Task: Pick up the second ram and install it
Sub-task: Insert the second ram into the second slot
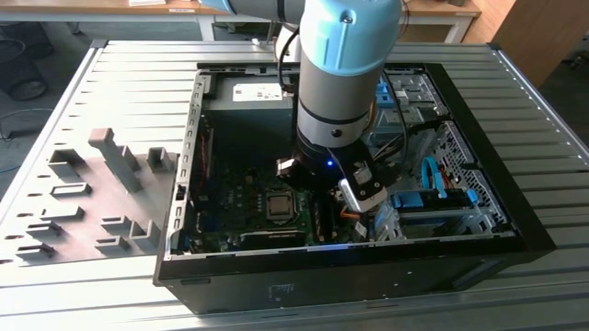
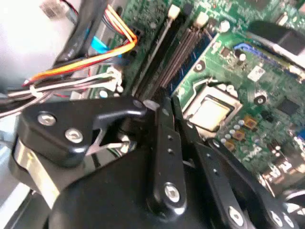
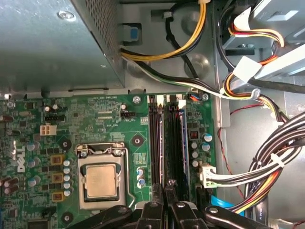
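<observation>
Gripper [image 3: 164,202] lowered inside the open computer case [image 1: 515,227], directly over the motherboard's memory slots [image 3: 167,143], positioned for seating a module; fingers shut.

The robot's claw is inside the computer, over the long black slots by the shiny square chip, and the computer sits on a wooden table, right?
Not wooden: the exterior view shows a grey ribbed metal table. The claw is inside the computer, over the slots by the chip.
</observation>
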### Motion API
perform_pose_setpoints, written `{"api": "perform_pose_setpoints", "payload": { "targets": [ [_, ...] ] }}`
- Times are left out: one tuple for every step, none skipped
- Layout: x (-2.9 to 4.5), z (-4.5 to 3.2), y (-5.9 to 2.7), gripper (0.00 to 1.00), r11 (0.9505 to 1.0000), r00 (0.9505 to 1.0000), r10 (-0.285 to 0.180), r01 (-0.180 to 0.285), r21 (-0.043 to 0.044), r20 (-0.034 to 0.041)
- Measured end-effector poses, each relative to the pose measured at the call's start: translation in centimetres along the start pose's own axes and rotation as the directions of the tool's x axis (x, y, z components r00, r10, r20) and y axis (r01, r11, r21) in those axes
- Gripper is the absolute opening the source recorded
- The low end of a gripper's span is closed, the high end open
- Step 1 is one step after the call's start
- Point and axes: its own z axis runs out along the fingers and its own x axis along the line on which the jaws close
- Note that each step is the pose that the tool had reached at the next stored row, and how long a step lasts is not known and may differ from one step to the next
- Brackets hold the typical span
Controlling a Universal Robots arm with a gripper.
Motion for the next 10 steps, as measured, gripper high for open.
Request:
{"api": "perform_pose_setpoints", "payload": {
  "targets": [
    [0.00,-0.03,0.01,0.14,1.0000,1.0000,0.000,0.000,0.0003,0.0000],
    [0.00,-0.08,0.01,0.14,1.0000,1.0000,0.000,0.000,0.0004,-0.0001],
    [0.00,-0.17,0.02,0.14,1.0000,1.0000,0.000,0.000,0.0001,0.0000],
    [0.00,-0.29,0.03,0.14,1.0000,1.0000,0.000,0.000,0.0001,0.0000],
    [0.00,-0.40,0.03,0.14,1.0000,1.0000,0.000,0.000,0.0002,0.0000],
    [-0.01,-0.44,0.04,0.14,1.0000,1.0000,0.000,0.000,0.0001,0.0000],
    [-0.01,-0.43,0.04,0.14,1.0000,1.0000,-0.001,0.001,-0.0002,0.0000],
    [0.00,-0.43,0.04,0.14,1.0000,1.0000,-0.008,0.008,-0.0004,-0.0005],
    [0.00,-0.43,0.05,0.14,0.9998,0.9998,-0.018,0.018,-0.0005,-0.0011],
    [0.00,-0.41,0.07,0.14,0.9996,0.9996,-0.028,0.028,-0.0008,-0.0018]
  ]
}}
